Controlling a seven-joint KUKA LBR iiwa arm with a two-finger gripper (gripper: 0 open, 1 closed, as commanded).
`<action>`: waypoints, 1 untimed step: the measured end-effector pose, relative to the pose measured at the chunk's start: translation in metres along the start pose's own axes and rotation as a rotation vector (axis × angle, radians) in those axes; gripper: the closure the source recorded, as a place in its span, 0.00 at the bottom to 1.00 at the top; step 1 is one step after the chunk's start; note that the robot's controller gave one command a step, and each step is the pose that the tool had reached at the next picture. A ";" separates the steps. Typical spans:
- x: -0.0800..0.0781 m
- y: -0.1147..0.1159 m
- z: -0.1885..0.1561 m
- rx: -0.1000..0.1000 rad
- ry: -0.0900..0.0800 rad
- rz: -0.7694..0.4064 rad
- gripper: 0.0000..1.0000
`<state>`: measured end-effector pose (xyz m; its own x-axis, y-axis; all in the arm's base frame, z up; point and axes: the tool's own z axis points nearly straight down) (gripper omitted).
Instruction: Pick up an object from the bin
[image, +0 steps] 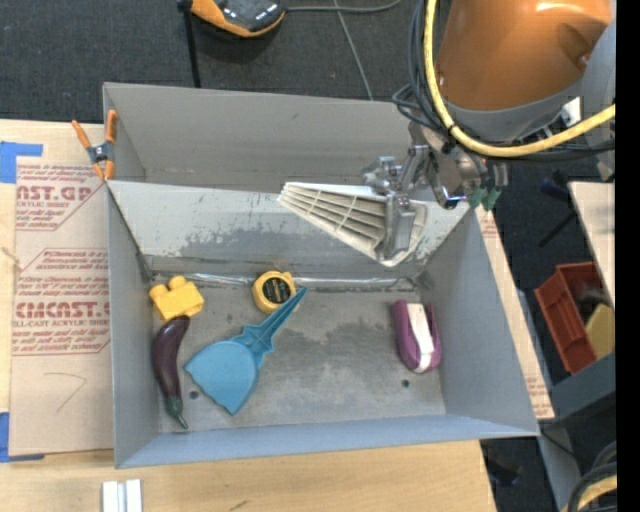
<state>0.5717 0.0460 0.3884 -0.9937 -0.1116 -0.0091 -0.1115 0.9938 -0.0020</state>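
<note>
Far right, tool (397, 232) over white slatted fan (330, 210) (end hidden)

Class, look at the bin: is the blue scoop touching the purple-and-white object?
Apart. The camera view shows the blue scoop at lower left and the purple-and-white object at right, with bare bin floor between them.

Red print on cardboard (50, 270) left of bin (300, 130), partly legible; "CAST ACRYLIC SHEET"
</note>
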 end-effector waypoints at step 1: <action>0.003 -0.011 -0.018 -0.003 0.020 -0.007 0.00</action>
<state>0.5697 0.0343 0.4063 -0.9929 -0.1180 0.0110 -0.1180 0.9930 0.0010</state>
